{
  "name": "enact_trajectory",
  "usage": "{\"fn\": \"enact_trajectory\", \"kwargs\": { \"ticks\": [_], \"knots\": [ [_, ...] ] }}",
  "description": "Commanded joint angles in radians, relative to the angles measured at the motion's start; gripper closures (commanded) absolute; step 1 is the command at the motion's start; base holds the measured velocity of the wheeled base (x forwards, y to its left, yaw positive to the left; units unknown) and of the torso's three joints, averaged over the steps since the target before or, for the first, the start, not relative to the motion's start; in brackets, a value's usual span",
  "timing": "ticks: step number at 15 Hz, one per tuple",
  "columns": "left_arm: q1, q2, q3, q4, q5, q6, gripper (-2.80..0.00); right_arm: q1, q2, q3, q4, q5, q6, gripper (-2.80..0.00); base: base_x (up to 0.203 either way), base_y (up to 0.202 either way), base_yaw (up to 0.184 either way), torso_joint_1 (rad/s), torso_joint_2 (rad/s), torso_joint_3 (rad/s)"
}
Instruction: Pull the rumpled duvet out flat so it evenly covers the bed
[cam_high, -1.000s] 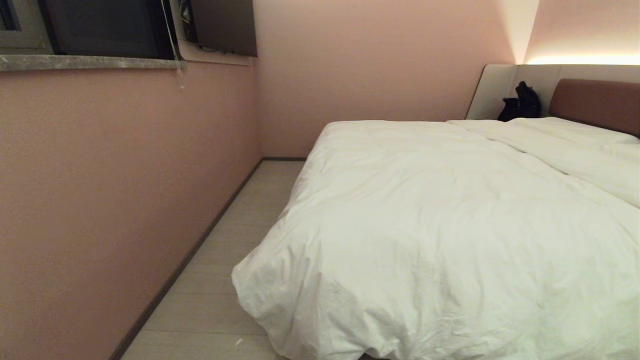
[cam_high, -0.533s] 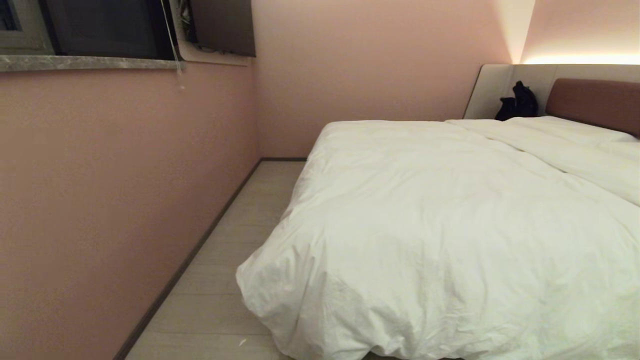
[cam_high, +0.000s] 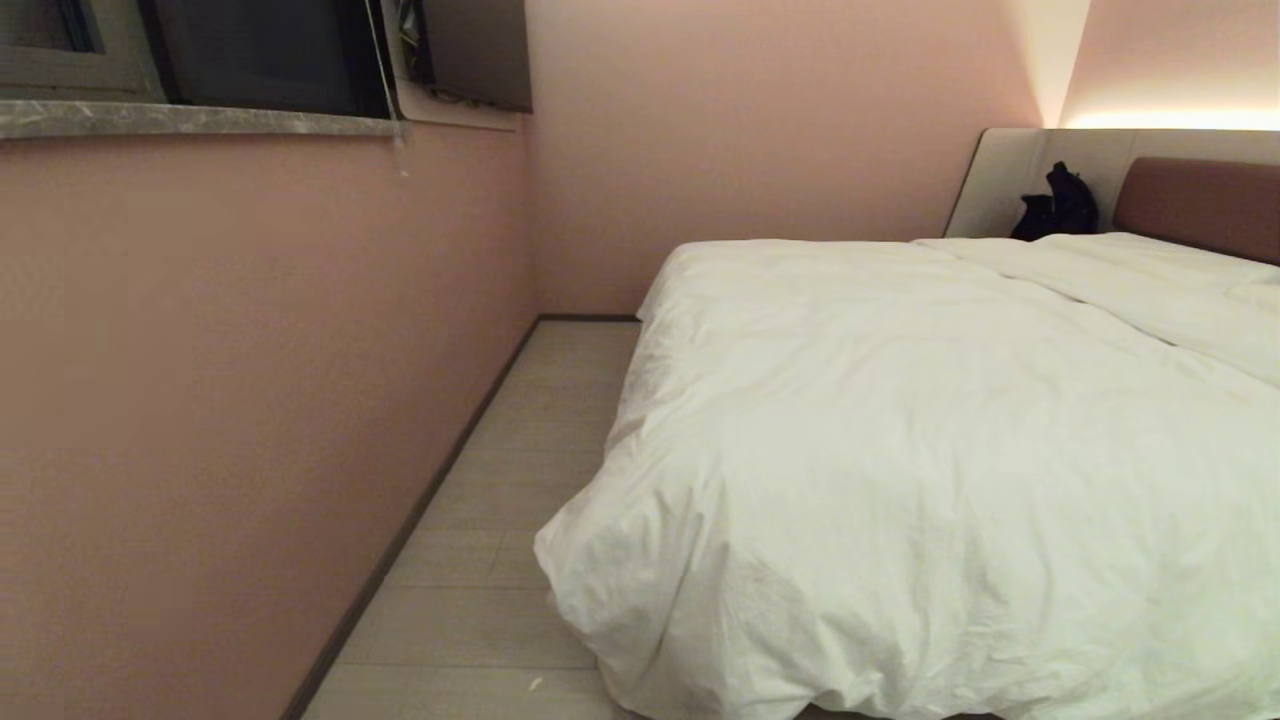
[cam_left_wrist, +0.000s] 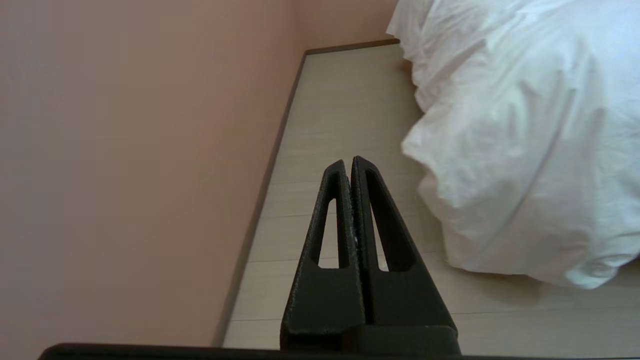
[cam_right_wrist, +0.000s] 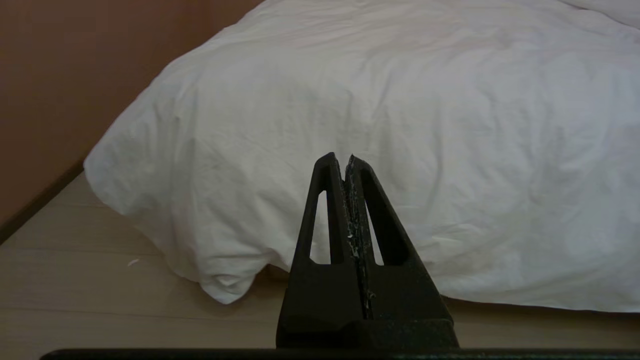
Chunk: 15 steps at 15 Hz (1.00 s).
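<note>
The puffy white duvet lies spread over the bed, its near left corner hanging down to the floor. The bed shows only by its brown headboard at the far right. My left gripper is shut and empty, held over the floor strip beside the duvet's hanging corner. My right gripper is shut and empty too, facing the duvet's draped foot edge from a short way off. Neither arm shows in the head view.
A pink wall runs along the left, leaving a narrow strip of pale wood floor beside the bed. A dark window with a stone sill sits high on the left. A black bag rests by the headboard.
The whole head view has shifted to the right, so the camera has turned left or the base has moved. The duvet itself and both grippers look unchanged.
</note>
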Motion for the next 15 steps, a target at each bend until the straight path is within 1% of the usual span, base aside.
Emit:
{"fn": "enact_trajectory", "kwargs": {
  "ticks": [1,10,12,15],
  "knots": [
    [0.000,0.000,0.000,0.000,0.000,0.001,0.00,0.000,0.001,0.000,0.000,0.001,-0.001,0.00,0.000,0.197,0.000,0.002,0.00,0.006],
    [0.000,0.000,0.000,0.000,0.000,0.000,0.00,0.000,0.001,0.000,0.000,0.001,-0.001,0.00,0.000,0.196,0.000,0.004,0.00,0.001],
    [0.000,0.000,0.000,0.000,0.000,0.001,0.00,0.000,0.001,0.000,0.000,0.001,-0.001,0.00,0.000,0.104,0.004,0.003,0.00,0.001],
    [0.000,0.001,0.000,0.000,0.000,0.000,0.00,0.000,0.001,0.000,0.000,0.001,-0.001,0.00,0.000,0.000,0.000,0.000,0.00,0.000]
  ]
}}
